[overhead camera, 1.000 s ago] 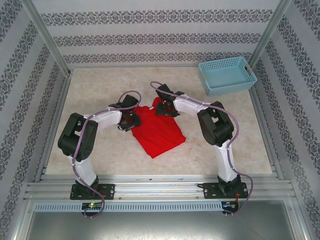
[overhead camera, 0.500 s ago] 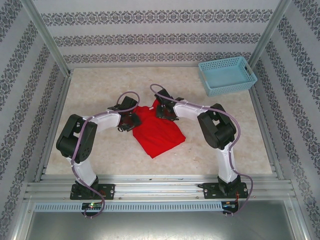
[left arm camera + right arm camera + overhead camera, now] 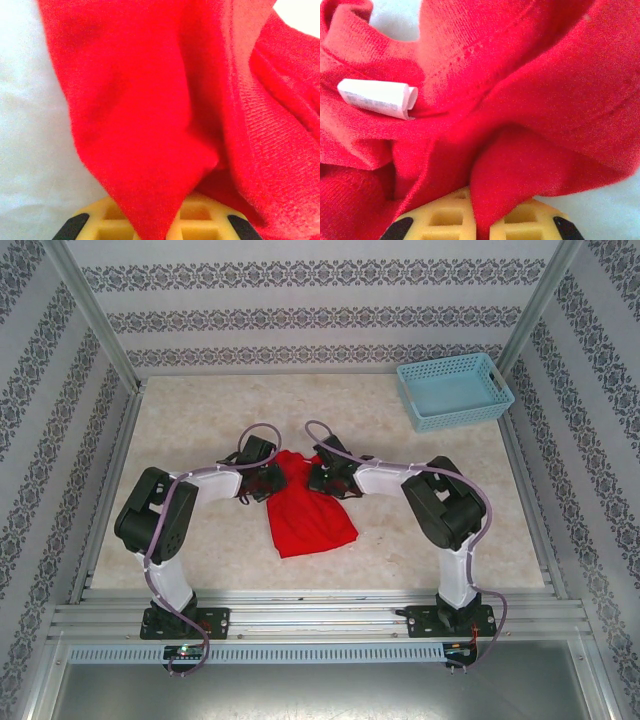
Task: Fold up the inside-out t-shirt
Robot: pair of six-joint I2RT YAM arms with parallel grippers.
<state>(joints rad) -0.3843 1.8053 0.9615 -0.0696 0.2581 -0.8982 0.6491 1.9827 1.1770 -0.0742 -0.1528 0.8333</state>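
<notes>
Cloth of plain bright red, the inside-out t-shirt lies bunched near the middle of the table, narrow at its far end and spreading toward the near edge. Its far end is pinched at 2 places: the left gripper is clamped on the left side, the right gripper on the right. In the right wrist view a white label curls beside a stitched seam. The fabric is soft, finely ribbed and deeply creased.
</notes>
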